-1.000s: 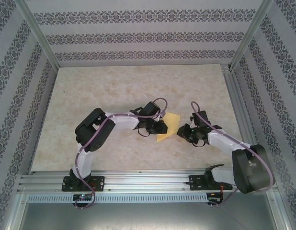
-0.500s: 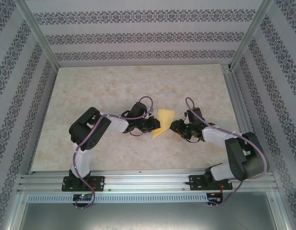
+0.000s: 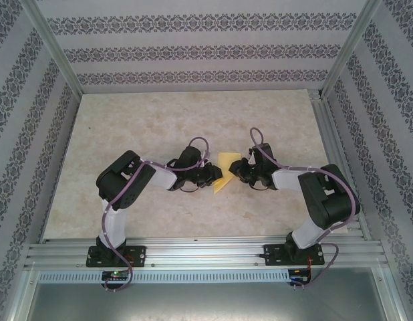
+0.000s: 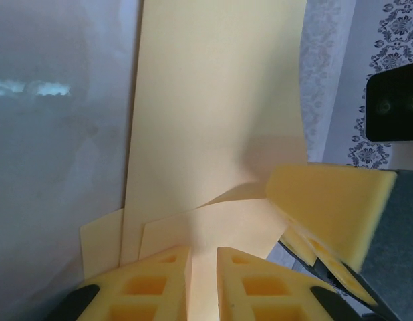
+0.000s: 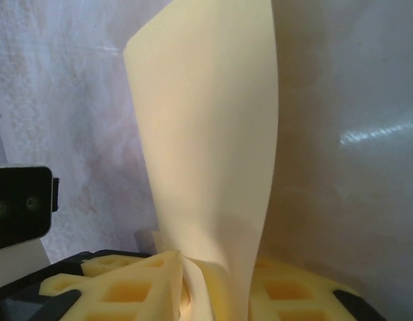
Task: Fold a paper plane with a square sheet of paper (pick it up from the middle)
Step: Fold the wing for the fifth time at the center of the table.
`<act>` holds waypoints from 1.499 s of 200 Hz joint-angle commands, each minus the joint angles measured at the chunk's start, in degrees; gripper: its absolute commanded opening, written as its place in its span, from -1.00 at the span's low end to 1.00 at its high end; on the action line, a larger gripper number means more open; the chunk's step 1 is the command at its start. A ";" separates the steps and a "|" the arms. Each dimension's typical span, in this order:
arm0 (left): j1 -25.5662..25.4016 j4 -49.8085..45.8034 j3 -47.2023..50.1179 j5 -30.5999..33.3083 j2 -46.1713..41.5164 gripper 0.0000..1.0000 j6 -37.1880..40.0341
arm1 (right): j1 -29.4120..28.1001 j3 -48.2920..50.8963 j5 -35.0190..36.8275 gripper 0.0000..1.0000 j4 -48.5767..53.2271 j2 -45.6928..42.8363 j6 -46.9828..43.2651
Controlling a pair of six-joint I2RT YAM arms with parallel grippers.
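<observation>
The pale-yellow sheet of paper [image 3: 224,164] hangs just above the table's middle, folded into layers and bent upward between the two grippers. My left gripper [image 3: 214,177] is shut on its left side; in the left wrist view the paper [image 4: 213,114] runs up from between the foam fingers of that gripper [image 4: 203,281]. My right gripper [image 3: 238,174] is shut on the opposite edge. In the right wrist view the paper [image 5: 206,134] curls up out of that gripper [image 5: 220,284]. One right foam finger [image 4: 327,207] pokes in beside the sheet. No paper plane is in view.
The beige marbled table [image 3: 160,120] is walled by patterned panels, with metal posts at the corners and an aluminium rail [image 3: 206,251] along the near edge. The two grippers face each other a few centimetres apart.
The right arm swung left to the paper, and its gripper opened and then shut on the edge. The left gripper drew back left with the paper, which has bent upward.
</observation>
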State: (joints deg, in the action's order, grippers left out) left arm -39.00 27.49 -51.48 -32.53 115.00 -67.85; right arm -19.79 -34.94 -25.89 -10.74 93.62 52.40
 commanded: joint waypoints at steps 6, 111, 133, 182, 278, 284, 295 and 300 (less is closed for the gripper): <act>0.77 1.79 0.82 1.71 -2.68 -0.59 -1.33 | -0.51 -1.25 -1.17 -0.62 -1.44 0.63 -1.28; 2.61 -11.47 1.68 9.70 -15.45 -0.33 2.78 | 0.28 -10.25 -8.98 -0.98 17.15 3.33 -26.26; 2.86 -14.23 1.67 11.22 -15.96 -0.34 2.87 | -0.23 -13.34 -10.11 -0.96 21.61 5.28 -30.08; 2.93 -10.90 -0.85 7.40 -9.61 -0.47 0.92 | -0.77 -16.43 -10.38 -0.91 24.53 7.36 -33.55; 2.88 -10.20 -2.67 7.63 -1.45 -0.62 -1.14 | -1.97 -10.89 -5.80 -0.34 17.28 0.69 -24.94; 2.87 -10.23 -2.53 7.73 -1.42 -0.62 -1.17 | -2.33 -9.61 -5.75 -0.34 15.72 -0.48 -23.85; 2.83 -10.26 -2.48 7.86 -1.36 -0.62 -1.16 | -3.21 -7.48 -5.01 -0.28 13.33 -2.15 -21.66; 2.84 -10.11 -2.40 7.77 -1.27 -0.62 -1.21 | -3.72 -6.33 -4.48 -0.26 12.36 -2.91 -20.72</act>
State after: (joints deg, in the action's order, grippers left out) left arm -36.75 16.64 -53.95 -25.39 112.53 -68.07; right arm -21.39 -45.58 -33.01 8.88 95.33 26.00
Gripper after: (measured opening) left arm 0.191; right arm 0.336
